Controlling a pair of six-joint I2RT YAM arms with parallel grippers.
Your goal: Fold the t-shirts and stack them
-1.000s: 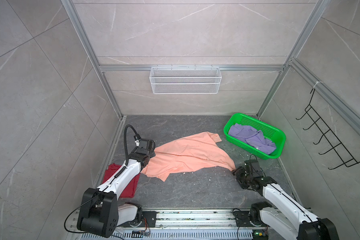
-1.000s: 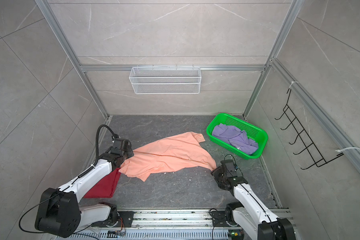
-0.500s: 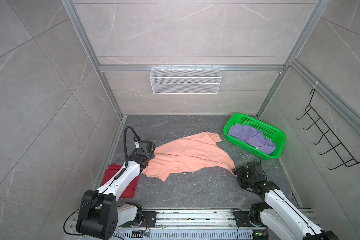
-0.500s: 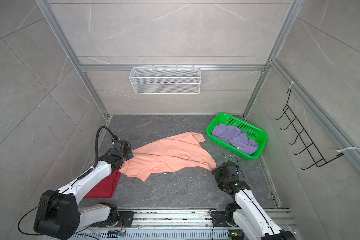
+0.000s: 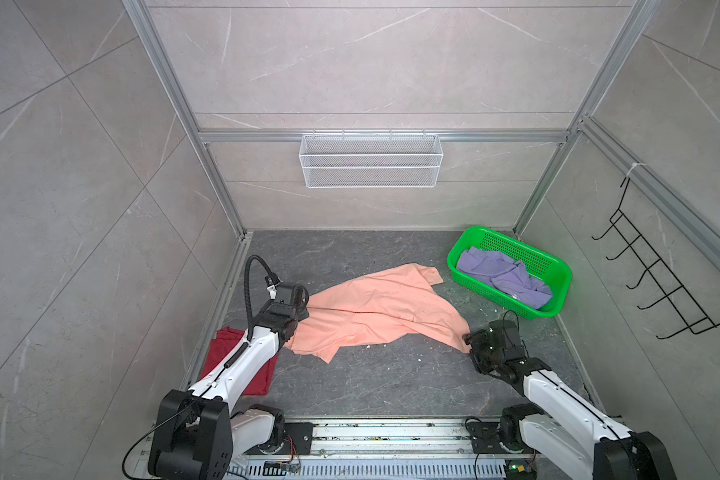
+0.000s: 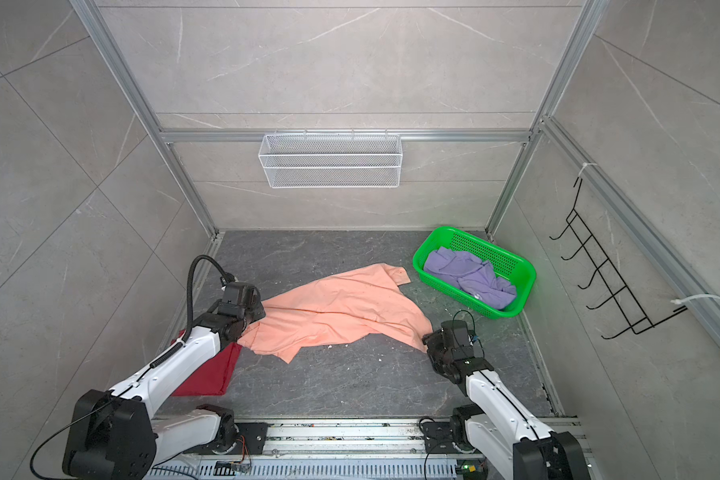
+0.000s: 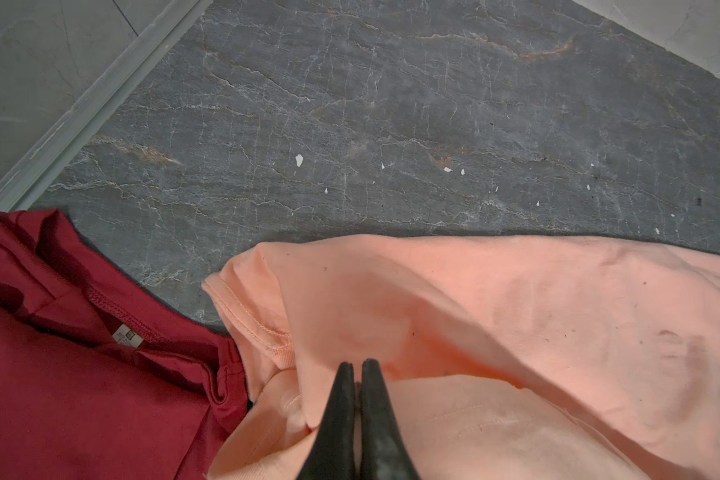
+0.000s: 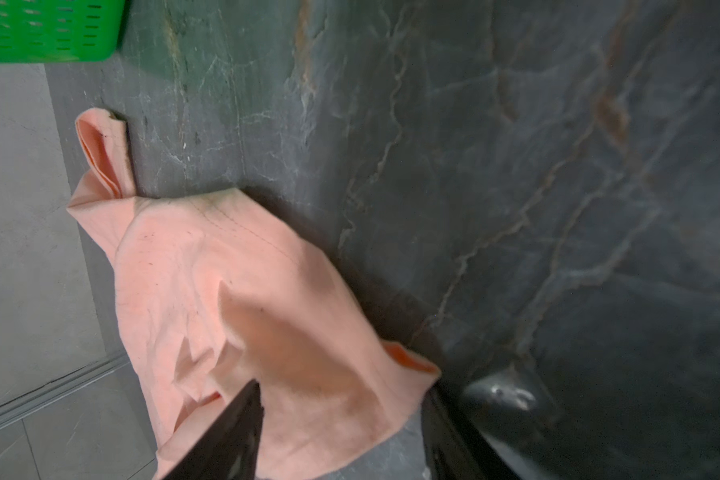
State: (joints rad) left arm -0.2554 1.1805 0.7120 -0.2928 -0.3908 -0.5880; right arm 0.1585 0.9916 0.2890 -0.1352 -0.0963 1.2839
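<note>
R gripper (image 8: pixel 341 391) has crept onto peach tee (image 5: pixel 375 307) corner, jaws apart; L gripper (image 7: pixel 357 366) clamps opp. edge, so spread's nearly set

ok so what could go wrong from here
1. The right gripper is open around a corner of the peach-orange t-shirt; a pull from the left gripper, shut on its other end, could slide the corner out.
2. That shirt touches the folded dark red t-shirt; dragging may rumple it.
</note>
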